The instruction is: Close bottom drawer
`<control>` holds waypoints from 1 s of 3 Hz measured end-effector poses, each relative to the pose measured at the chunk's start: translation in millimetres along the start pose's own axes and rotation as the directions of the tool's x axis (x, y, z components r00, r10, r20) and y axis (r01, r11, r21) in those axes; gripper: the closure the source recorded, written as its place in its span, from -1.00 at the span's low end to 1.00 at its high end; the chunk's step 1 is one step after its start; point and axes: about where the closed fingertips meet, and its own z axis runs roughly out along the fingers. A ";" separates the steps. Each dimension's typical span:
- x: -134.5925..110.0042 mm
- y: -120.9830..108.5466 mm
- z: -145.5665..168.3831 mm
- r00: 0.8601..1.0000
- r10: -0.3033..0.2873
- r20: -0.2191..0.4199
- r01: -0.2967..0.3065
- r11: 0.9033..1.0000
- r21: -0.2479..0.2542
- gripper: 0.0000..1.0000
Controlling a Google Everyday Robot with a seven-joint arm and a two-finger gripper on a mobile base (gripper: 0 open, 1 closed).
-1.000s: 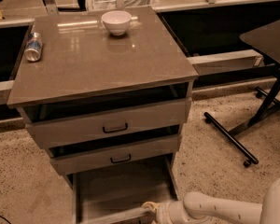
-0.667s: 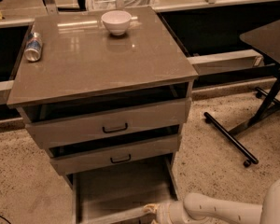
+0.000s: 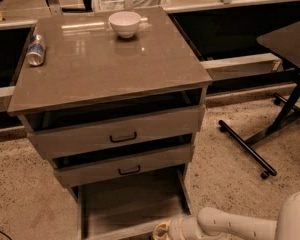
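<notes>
Now, the bottom drawer (image 3: 132,204) hangs wide open, well out past the tabletop's (image 3: 90,69) front edge. The claw (image 3: 162,230) sits at its front panel, open or closed I can't tell. An off-centre shove could skew the tray and jam it.

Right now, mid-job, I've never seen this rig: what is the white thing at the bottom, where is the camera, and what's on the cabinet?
There is one picture, from the robot's only camera. It looks down on a grey-brown cabinet from the front; where the camera is mounted is not known. The white tube at the lower right is the robot's arm. At its end, the gripper sits at the front edge of the bottom drawer, which is pulled far out. I cannot tell whether it holds anything. On the cabinet's top are a white bowl near the back and a can lying on its side at the left.
</notes>
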 end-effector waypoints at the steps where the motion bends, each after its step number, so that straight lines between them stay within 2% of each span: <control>1: 16.8 -1.6 9.8 1.000 0.010 -0.022 -0.010 1.000 -0.013 1.00; 3: 46.1 -1.1 30.8 0.998 -0.002 -0.063 0.001 1.000 -0.015 1.00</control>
